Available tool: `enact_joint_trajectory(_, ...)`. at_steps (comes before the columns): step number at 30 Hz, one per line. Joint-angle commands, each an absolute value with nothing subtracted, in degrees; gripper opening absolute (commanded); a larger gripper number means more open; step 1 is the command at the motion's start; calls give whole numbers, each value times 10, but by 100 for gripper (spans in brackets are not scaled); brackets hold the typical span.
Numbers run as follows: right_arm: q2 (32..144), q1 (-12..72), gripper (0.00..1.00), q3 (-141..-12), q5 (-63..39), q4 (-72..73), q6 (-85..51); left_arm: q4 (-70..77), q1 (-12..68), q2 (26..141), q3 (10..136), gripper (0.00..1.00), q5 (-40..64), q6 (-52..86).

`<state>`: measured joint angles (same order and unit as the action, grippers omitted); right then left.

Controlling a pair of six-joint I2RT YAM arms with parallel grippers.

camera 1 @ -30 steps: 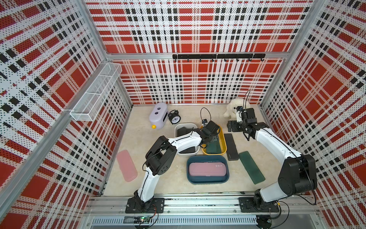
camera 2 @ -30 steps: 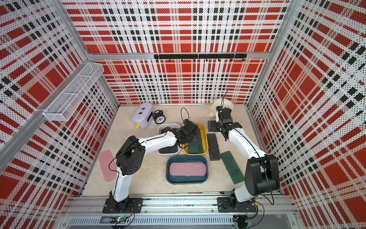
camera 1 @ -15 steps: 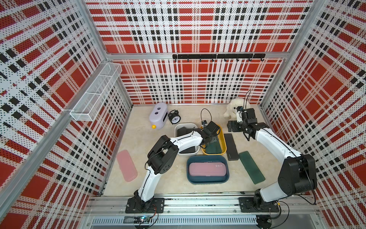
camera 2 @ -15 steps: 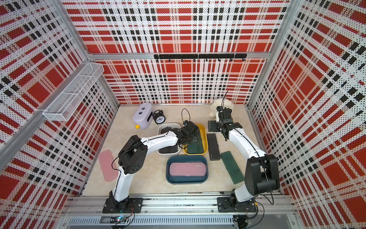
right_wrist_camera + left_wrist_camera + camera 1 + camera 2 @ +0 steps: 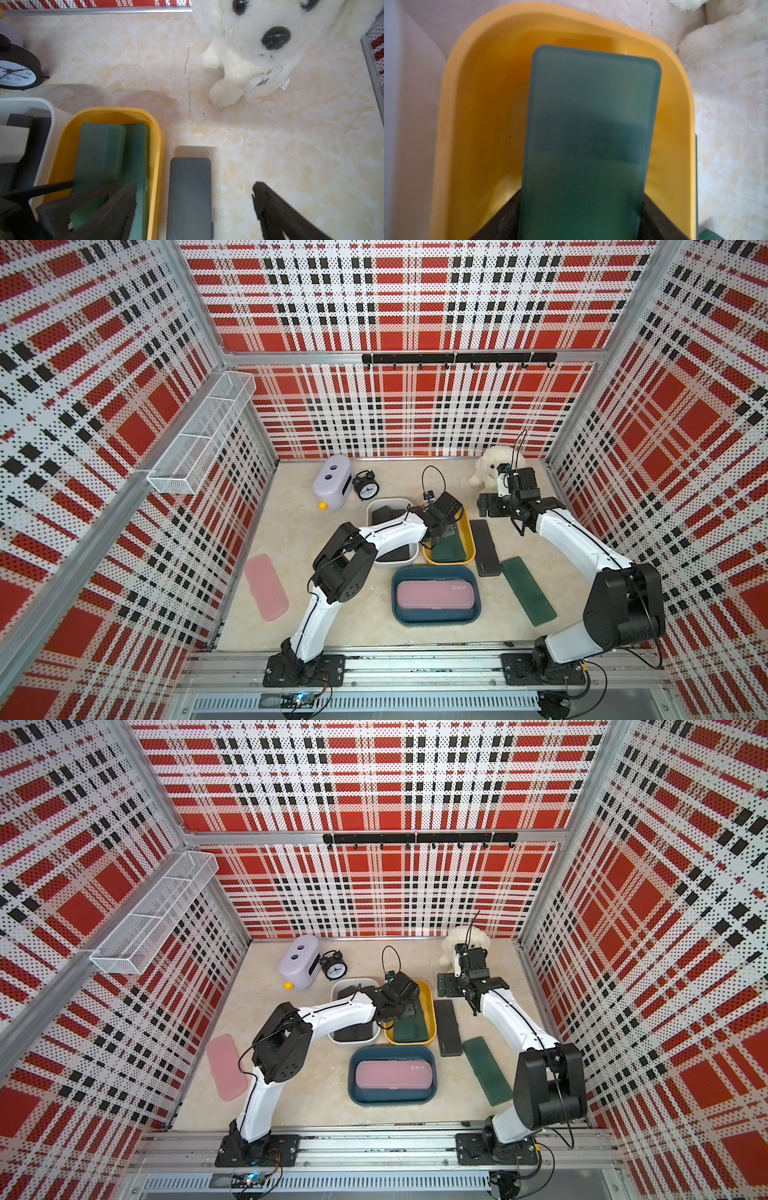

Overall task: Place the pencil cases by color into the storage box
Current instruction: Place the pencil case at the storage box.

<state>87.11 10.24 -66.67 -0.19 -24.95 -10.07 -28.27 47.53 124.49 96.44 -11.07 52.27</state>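
Three walls [image 5: 415, 302] of perforated panel, printed in red, black and white plaid, close in the tabletop [image 5: 291, 531] along its back and side edges. The tabletop is a cream, marble-patterned surface with a faint dark scratch near its back edge. Grey metal posts stand at the back corners. A white wire basket [image 5: 203, 435] hangs on the left wall, and a black hook rail [image 5: 457, 358] runs across the back wall. A metal track [image 5: 415, 664] borders the front edge. The light is even, and the shadows are soft.

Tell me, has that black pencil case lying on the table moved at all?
No. The black pencil case lies in the same spot alongside the yellow bin, as before.
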Motion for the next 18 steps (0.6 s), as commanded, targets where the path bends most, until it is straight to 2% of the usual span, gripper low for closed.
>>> enact_joint_trajectory(1, 871, 96, 94, -659, -6, -239, -97, -297, 472, 1255, 992, 73, -128, 523)
enact_joint_trajectory(9, 868, 95, 93, -657, -9, -238, -97, -311, 475, 1257, 1005, 79, -135, 522)
enact_joint_trajectory(18, 867, 94, 93, -656, -10, -237, -97, -316, 474, 1267, 1013, 82, -134, 521)
